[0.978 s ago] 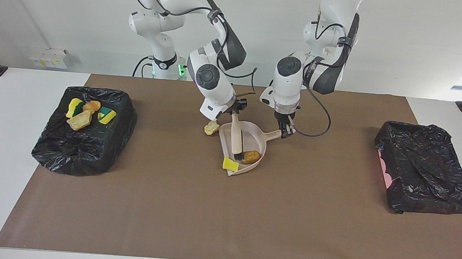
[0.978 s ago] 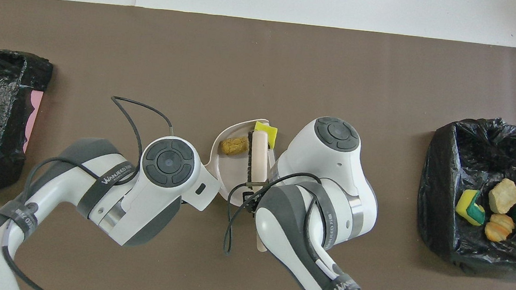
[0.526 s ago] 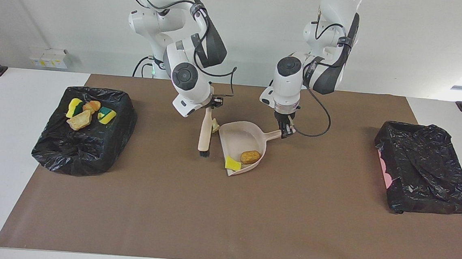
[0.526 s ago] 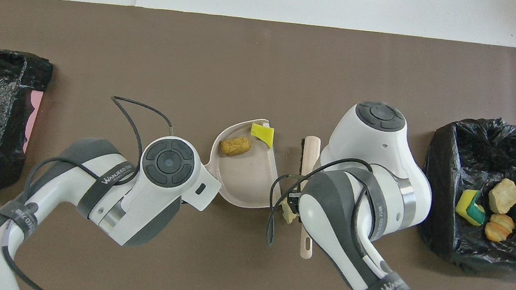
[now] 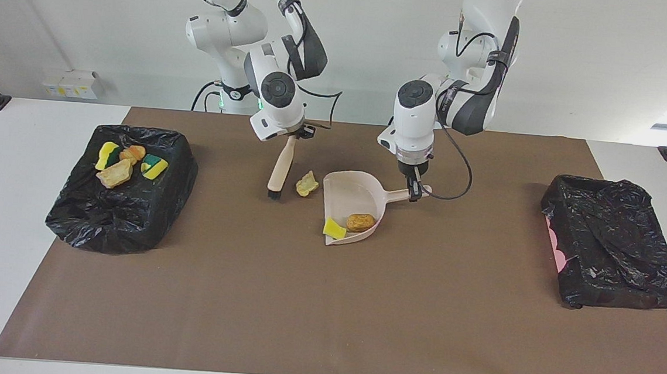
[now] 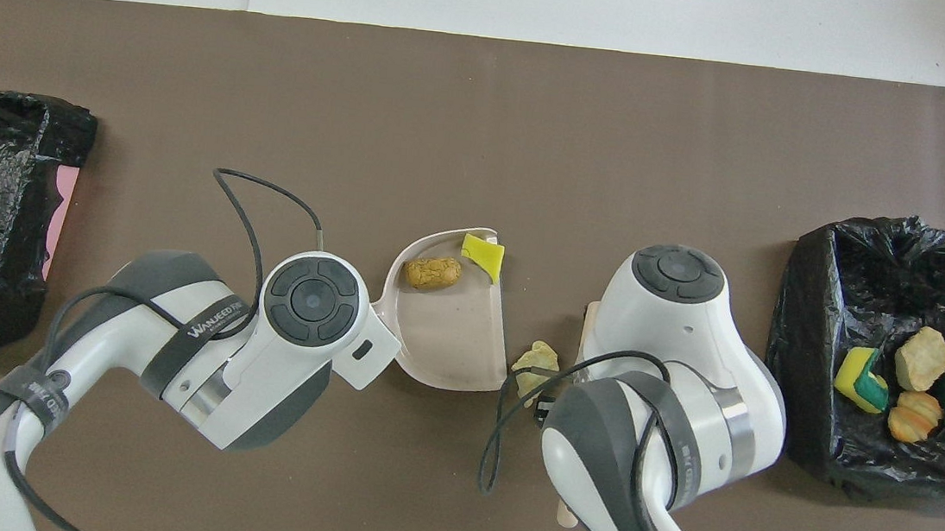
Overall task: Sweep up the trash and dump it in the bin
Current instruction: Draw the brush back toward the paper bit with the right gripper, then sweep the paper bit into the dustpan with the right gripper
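Overhead view sets the matter out: a pale yellow chunk (image 6: 535,363) lies loose on the bench (image 6: 453,107), just beside the straight open lip of the dustpan (image 6: 448,341), at about 3 o'clock from the pan. The brush (image 5: 279,168) hangs at roughly 3 o'clock from that chunk again, so chunk sits between brush and pan mouth. In the facing view the order reverses, brush at 9 o'clock of the chunk (image 5: 307,183). The right gripper (image 5: 293,135) has its jaws clenched on the brush handle, bristles down and close to the bench; whether they touch it I cannot tell. The brush's long axis tilts far from upright. The left gripper (image 5: 413,188) grasps the dustpan handle with jaws shut on it, the pan resting low on the bench. Inside the pan lie a brown lump (image 5: 361,222) and a yellow sponge bit (image 5: 334,229), at the end farther from the robots. Four more pieces (image 5: 127,161) rest in the black-lined bin (image 5: 102,218) at the right arm's end; a second lined bin (image 5: 611,247) stands at the left arm's end. I judge the next stroke to run from brush toward pan, the right arm being nearer the stray chunk
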